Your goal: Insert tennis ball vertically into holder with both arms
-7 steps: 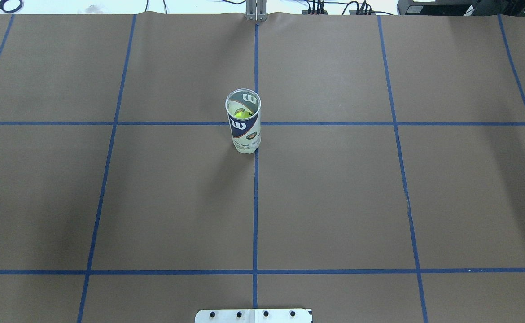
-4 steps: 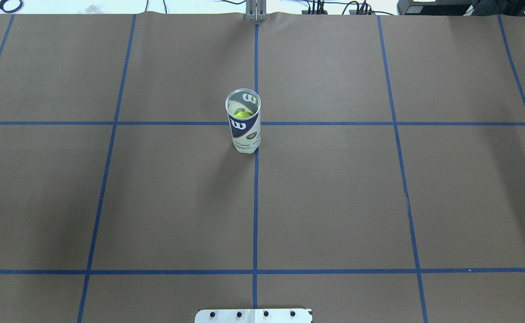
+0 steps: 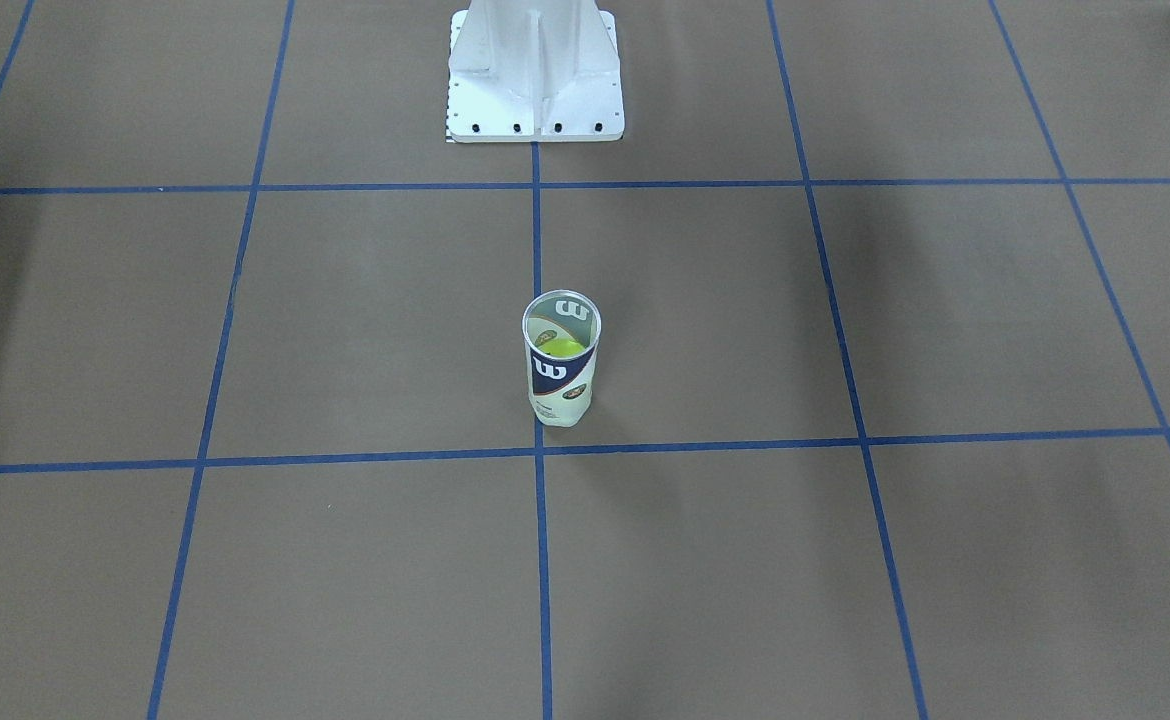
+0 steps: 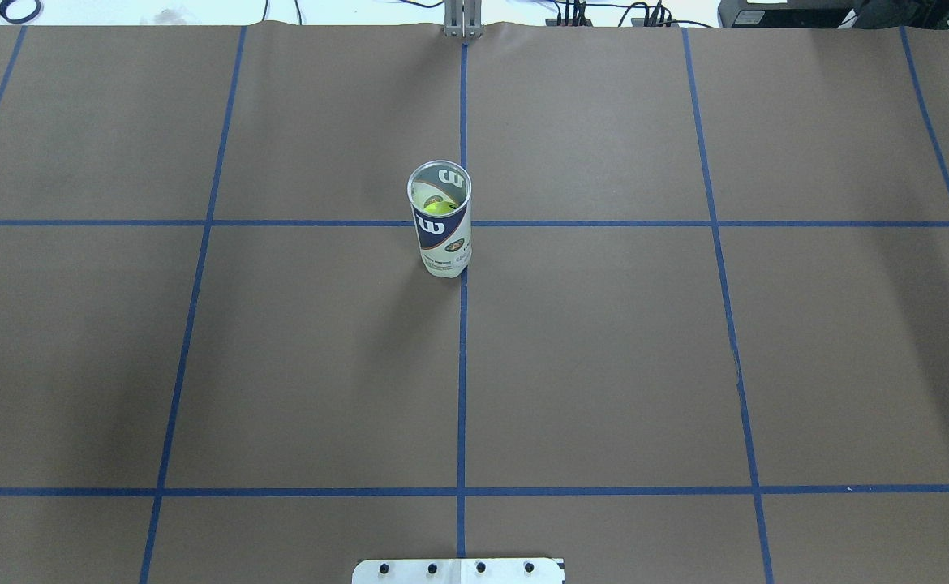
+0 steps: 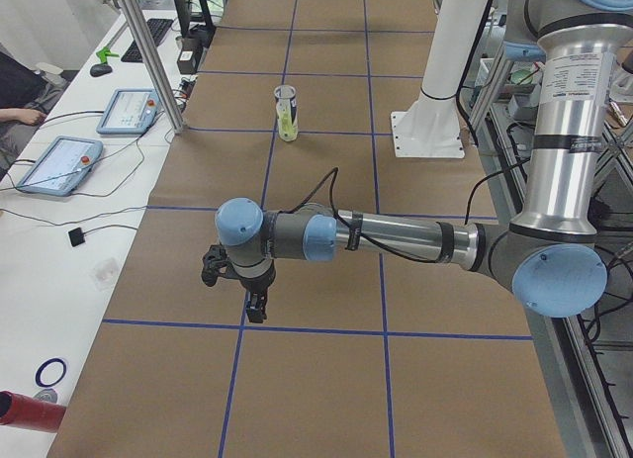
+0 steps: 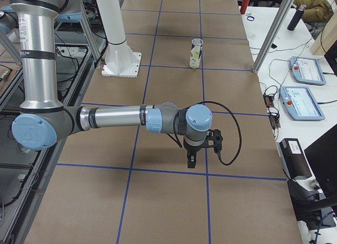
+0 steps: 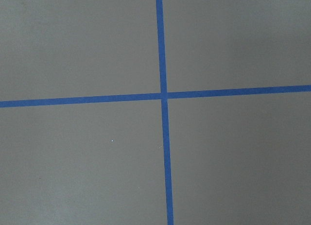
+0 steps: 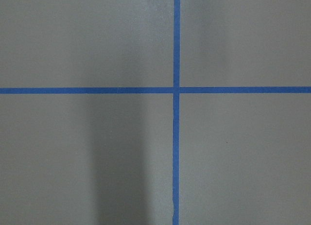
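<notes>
One yellow-green tennis ball (image 3: 560,347) shows low inside the holder (image 3: 562,370) in the front-facing view. The clear can stands upright near the middle, just toward 12 o'clock of a crossing of blue tape (image 3: 540,452), with the white base (image 3: 535,70) well apart at 12 o'clock and no arm in sight. Overhead, the holder (image 4: 440,219) stands a little toward 12 o'clock of centre, mouth up, the tennis ball (image 4: 434,207) inside it and the white base (image 4: 458,570) at 6 o'clock. Nothing here has shifted in the last second (can, ball and shadows all sit as they did), so I judge the insertion done and the arms parked. From the table's left end, the near left arm (image 5: 396,238) reaches high over the paper with the left gripper (image 5: 255,305) pointing down, well apart from the holder (image 5: 286,114) at 12 o'clock. I cannot tell whether its fingers are spread or closed. Two tablets (image 5: 59,164) lie off the paper at 9 o'clock. From the right end, the near right arm (image 6: 116,117) mirrors this, the right gripper (image 6: 192,158) pointing down and the holder (image 6: 196,53) far off at 12 o'clock; again I cannot tell its finger state. The left wrist camera shows only a tape crossing (image 7: 164,95) and no fingers, and the right wrist camera shows the same (image 8: 176,89). I see no object between either gripper and the can.
</notes>
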`<move>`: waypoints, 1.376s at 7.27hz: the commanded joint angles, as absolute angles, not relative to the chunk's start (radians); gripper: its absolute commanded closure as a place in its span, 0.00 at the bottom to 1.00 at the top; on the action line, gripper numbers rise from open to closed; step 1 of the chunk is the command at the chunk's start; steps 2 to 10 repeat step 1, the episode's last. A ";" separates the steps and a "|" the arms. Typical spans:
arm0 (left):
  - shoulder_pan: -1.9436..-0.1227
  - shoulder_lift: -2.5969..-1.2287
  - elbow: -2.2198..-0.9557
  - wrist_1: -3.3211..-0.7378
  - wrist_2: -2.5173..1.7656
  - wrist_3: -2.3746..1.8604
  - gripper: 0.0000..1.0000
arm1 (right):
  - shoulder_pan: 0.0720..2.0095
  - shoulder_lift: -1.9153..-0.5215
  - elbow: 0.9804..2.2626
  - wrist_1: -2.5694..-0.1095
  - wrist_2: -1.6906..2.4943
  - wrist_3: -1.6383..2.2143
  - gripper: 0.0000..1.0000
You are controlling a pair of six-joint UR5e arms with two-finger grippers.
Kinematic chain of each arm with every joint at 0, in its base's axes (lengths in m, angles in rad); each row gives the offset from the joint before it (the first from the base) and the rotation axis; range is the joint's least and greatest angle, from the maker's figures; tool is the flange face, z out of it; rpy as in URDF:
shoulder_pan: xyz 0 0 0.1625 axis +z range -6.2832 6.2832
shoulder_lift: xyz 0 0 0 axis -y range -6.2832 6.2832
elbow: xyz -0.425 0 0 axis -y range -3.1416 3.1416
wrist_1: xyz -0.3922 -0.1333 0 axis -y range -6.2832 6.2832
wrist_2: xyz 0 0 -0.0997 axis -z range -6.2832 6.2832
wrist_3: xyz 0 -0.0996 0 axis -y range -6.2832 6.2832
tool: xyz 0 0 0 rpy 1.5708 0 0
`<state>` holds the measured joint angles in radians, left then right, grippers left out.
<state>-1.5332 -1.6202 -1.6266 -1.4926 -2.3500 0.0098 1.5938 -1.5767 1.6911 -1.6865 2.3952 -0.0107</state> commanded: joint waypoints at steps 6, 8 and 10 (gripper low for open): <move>-1.531 -1.621 -1.623 -1.493 -2.350 0.009 0.01 | 1.594 -1.574 1.694 -1.686 2.396 -0.009 0.01; -1.531 -1.621 -1.623 -1.493 -2.350 0.009 0.01 | 1.594 -1.574 1.694 -1.686 2.396 -0.009 0.01; -1.531 -1.621 -1.623 -1.493 -2.350 0.009 0.01 | 1.594 -1.574 1.694 -1.686 2.396 -0.009 0.01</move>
